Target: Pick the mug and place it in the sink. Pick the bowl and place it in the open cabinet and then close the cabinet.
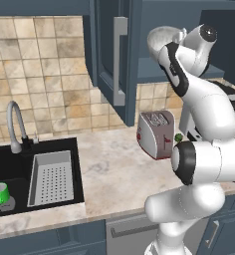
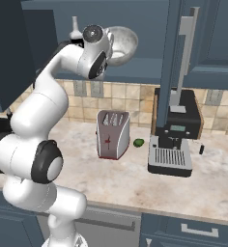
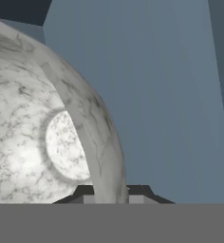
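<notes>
The whitish marbled bowl (image 1: 161, 41) (image 2: 124, 43) hangs tilted on its side in the mouth of the open wall cabinet (image 2: 149, 19), above its inner shelf (image 1: 152, 75). My gripper (image 3: 113, 193) is shut on the bowl's rim, one fingertip on each side of it. In the hand view the bowl's (image 3: 33, 142) inside faces left and the cabinet's blue back wall (image 3: 171, 95) lies beyond. The cabinet door (image 1: 114, 55) (image 2: 178, 58) stands open. A bright green mug (image 1: 0, 191) stands upright in the black sink (image 1: 12, 164) at the far left.
A grey toaster (image 1: 157, 133) (image 2: 112, 133) stands on the counter below the cabinet with a small green ball (image 2: 138, 143) beside it. A black coffee machine (image 2: 176, 135) sits to the right. The sink holds a grey perforated tray (image 1: 51, 178) under a curved tap (image 1: 15, 124).
</notes>
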Motion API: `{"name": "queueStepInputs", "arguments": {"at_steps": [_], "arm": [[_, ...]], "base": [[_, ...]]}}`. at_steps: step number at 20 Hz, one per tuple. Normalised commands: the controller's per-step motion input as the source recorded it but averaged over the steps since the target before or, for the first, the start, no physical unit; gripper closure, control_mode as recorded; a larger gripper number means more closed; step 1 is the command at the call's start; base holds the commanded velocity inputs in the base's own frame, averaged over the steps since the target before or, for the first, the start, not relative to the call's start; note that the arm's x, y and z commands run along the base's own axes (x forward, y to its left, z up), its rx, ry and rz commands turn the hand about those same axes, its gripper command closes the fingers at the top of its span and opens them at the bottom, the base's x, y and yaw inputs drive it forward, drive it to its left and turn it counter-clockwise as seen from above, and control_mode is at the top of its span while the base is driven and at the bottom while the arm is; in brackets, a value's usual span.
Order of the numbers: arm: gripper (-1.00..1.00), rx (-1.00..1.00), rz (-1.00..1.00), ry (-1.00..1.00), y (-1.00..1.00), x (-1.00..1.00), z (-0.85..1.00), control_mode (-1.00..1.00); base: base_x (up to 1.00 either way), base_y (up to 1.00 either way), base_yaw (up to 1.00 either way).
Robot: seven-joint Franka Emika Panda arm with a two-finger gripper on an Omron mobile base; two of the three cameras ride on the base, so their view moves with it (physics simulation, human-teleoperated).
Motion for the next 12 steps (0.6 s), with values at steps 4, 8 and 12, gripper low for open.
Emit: {"name": "queueStepInputs", "arguments": {"at_steps": [4,8,12], "arm": [[-1.00,0.00,0.00,0.00,-0.06,0.08,0.00,-1.00],[-1.00,0.00,0.00,0.00,-0.10,0.00,0.00,-1.00],[-1.00,0.00,0.00,-0.02,-0.08,0.00,0.07,-1.00]], "base": [[0.00,0.00,0.00],[0.00,0.00,0.00],[0.00,0.00,0.00]]}}
